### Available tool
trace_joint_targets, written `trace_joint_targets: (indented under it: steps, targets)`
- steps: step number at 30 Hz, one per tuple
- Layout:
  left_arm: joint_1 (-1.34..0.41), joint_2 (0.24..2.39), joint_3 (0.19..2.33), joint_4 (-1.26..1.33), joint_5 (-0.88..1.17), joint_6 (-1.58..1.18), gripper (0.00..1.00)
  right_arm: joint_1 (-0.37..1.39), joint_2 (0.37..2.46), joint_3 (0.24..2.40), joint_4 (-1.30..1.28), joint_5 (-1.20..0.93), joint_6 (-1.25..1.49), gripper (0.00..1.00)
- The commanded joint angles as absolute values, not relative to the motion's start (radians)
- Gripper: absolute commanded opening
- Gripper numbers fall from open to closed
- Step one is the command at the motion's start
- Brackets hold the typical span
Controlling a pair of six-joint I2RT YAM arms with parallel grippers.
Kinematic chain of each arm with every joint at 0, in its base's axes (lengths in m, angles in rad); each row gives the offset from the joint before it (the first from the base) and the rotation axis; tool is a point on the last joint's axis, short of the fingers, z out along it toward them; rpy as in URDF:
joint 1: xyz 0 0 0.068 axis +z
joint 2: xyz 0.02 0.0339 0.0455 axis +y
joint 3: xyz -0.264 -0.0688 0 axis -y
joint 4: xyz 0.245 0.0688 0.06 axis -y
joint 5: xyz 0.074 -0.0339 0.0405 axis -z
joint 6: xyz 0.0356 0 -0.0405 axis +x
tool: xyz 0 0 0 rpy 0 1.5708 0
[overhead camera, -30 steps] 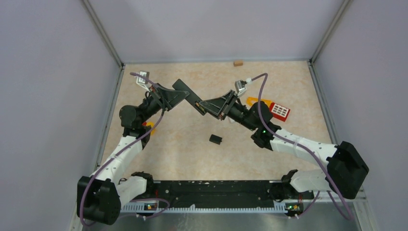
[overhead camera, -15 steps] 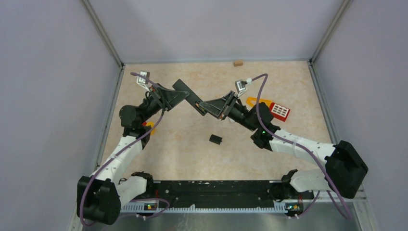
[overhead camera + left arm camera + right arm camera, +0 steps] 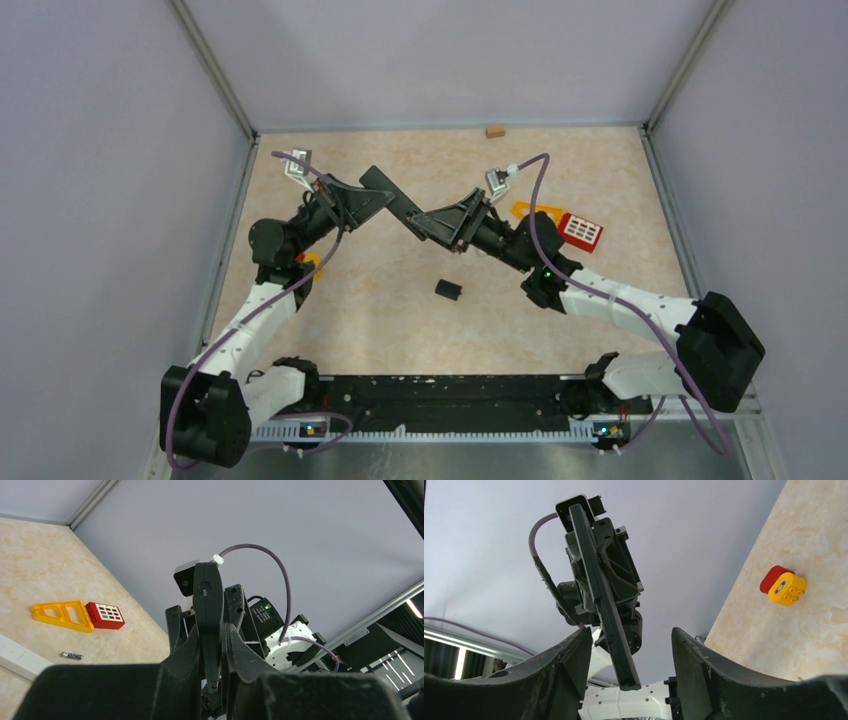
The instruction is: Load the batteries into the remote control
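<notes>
Left gripper (image 3: 212, 650) clamps the remote control (image 3: 208, 595) aloft over the table's (image 3: 400, 320) middle. Right gripper (image 3: 630, 647) gapes around its free end, gripping nothing. Likely positioning the remote; next, fetch the battery (image 3: 71, 655) beside the yellow toy (image 3: 62, 614).

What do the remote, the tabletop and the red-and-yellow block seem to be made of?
Remote: matte black, likely moulded plastic; thin flat slab.
Tabletop: beige with marble-like veining, low sheen; probably printed laminate, possibly stone.
Block: smooth red and yellow plastic, studs like a toy brick.
</notes>
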State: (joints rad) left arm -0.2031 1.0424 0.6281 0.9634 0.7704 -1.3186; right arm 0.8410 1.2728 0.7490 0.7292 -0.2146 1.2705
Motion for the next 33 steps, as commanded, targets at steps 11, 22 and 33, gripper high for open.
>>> trace_joint_targets:
  steps: [11,22,33]
  targets:
    - [-0.204,1.008,0.635,0.988,0.775,-1.292,0.0,0.834,1.31,0.825,0.746,-0.229,1.234,0.28]
    - [-0.203,0.991,0.646,0.9,0.766,-1.252,0.0,0.822,1.28,0.776,0.781,-0.219,1.214,0.57]
    - [-0.185,0.972,0.627,0.821,0.774,-1.174,0.0,0.726,1.105,0.707,0.542,-0.222,1.015,0.79]
